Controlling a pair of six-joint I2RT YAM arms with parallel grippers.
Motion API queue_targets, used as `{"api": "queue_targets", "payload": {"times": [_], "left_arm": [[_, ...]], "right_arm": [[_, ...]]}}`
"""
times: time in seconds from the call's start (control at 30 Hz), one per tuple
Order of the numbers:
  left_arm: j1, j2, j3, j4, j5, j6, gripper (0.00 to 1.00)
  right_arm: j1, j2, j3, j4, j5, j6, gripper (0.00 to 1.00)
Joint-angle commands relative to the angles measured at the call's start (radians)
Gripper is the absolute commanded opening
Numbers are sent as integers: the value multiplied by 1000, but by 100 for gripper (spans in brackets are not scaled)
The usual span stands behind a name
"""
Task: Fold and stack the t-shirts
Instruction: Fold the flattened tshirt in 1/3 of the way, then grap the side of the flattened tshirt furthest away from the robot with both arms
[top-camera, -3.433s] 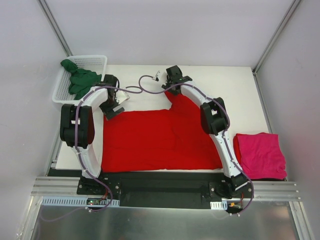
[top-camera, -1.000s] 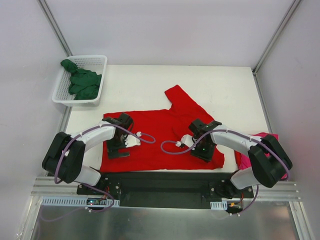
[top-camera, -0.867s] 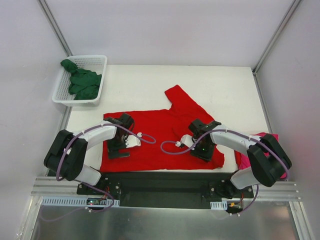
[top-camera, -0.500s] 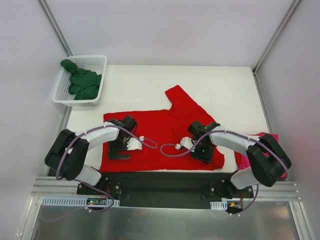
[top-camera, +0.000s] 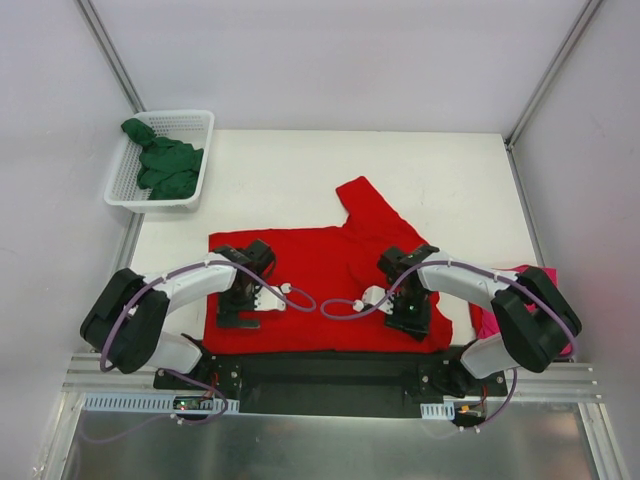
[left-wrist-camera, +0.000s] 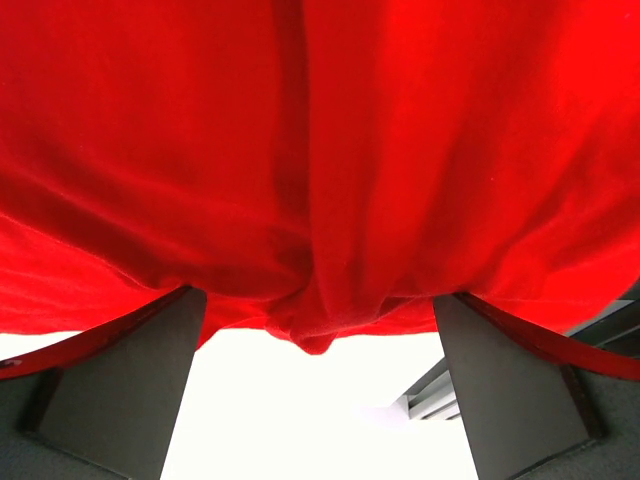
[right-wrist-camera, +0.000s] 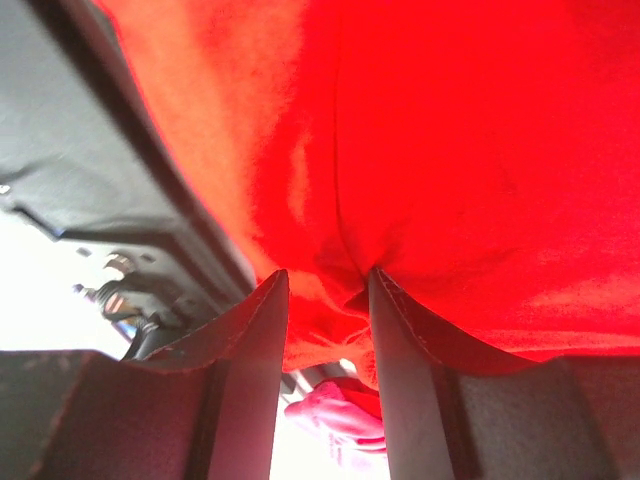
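Fingers (left-wrist-camera: 125, 385) of the left gripper (left-wrist-camera: 315, 300) are seen spread as wide as they go. A hanging fold of the red t-shirt (left-wrist-camera: 320, 150) sags between them but is not clamped. On the right gripper (right-wrist-camera: 325, 275) the fingers (right-wrist-camera: 255, 370) are drawn narrow, and the same red cloth lies beneath them, not pinched.

From above, the red t-shirt is found across the lower centre of the frame, on the table (top-camera: 450, 170). One sleeve points toward the upper centre, and the near hem lies against the black rail (top-camera: 330, 365) at the bottom. The magenta t-shirt (top-camera: 540, 272) is at the lower right, largely hidden by the right arm. The dark green t-shirt (top-camera: 165, 165) is heaped in the basket (top-camera: 190, 120) at the upper left.

A few seconds ago both grippers were at the garment's far edge, in the upper half of the frame. They have since been brought low over the cloth. Over the last second they have been moved further toward the bottom of the frame, and the near hem, already at the rail, has shifted slightly with them.

The cloth appears to have been dragged nearer by both grippers pressing on it. No crease is visible yet, so the fold is judged hardly begun, and the other two shirts are untouched. A grip by both grippers would probably be needed before the hem can be lifted evenly.
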Motion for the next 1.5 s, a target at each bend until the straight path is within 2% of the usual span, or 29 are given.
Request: {"api": "queue_targets", "payload": {"times": [0.0,0.33,0.37,0.5,0.63,0.7,0.77,0.8,0.83,0.87,0.9,0.93,0.97,1.07,1.23,1.47], "left_arm": [[-11,-22,-51,-3,99,1,99],[-9,-30,-60,0,82,-20,99],[-9,-33,-54,0,74,-31,99],[27,-89,80,0,79,-117,99],[92,-178,157,83,66,-164,99],[144,-186,185,155,56,-181,99],[170,-113,197,194,-1,-209,100],[202,-77,220,209,-10,-223,99],[225,-6,237,218,-16,-238,99],[242,33,259,221,-30,-272,99],[269,67,306,223,-35,-287,99],[277,97,331,223,-39,-296,99],[285,148,349,224,-41,-306,99],[296,205,401,229,-49,-298,99],[297,225,411,228,-56,-278,99],[297,219,343,228,-87,-250,99]], "right_arm": [[9,1,22,-125,-85,-66,42],[6,63,89,-202,-187,-136,43],[0,49,98,-208,-186,-138,46],[-94,-41,208,-159,-169,-76,47],[-172,-78,357,-12,7,58,47],[-186,-57,402,129,94,92,55],[-206,58,485,225,220,89,69],[-215,113,523,246,251,106,74],[-250,239,571,247,266,117,77],[-272,300,700,246,291,143,93],[-290,358,767,234,296,179,98],[-313,424,839,221,296,186,100],[-322,525,944,217,320,186,100],[-338,676,1086,233,368,181,100],[-338,765,1249,287,368,172,100],[-336,788,1333,351,302,214,90]]}}
